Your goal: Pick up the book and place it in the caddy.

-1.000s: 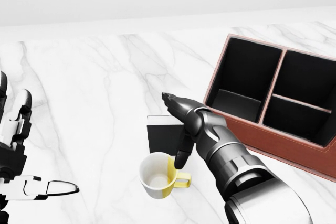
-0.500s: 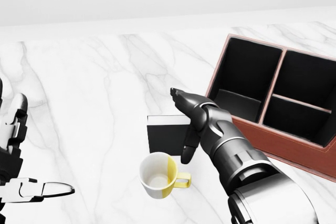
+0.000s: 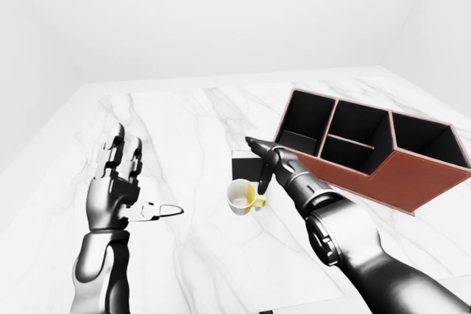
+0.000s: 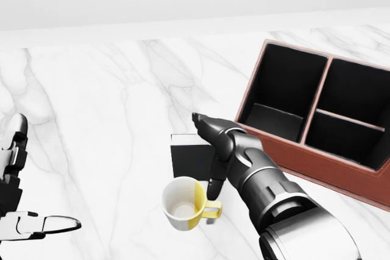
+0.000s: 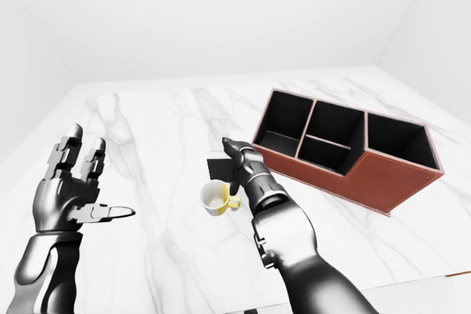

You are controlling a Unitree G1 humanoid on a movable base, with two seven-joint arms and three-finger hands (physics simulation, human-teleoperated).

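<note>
The black book point(image 4: 187, 158) stands upright on the white marble table, just left of the brown caddy point(image 4: 285, 148). The caddy has four dark compartments open at the top, best seen in the left-eye view point(image 3: 383, 176). My right hand point(image 4: 203, 156) is open and hovers over the book's right edge, fingers stretched toward the top left and thumb point(image 4: 213, 188) pointing down. It does not grip the book. My left hand point(image 3: 131, 190) is open and empty, raised far to the left of the book.
A white and yellow mug point(image 4: 183, 206) stands right below the book in the head view, its handle next to my right thumb. The marble table point(image 4: 109, 101) stretches to the left and top. A white wall rises behind it.
My right hand has drawn back a little to the left and lower over the book's right edge. My left hand has sunk lower in the head view. The book, mug and caddy have not moved.
</note>
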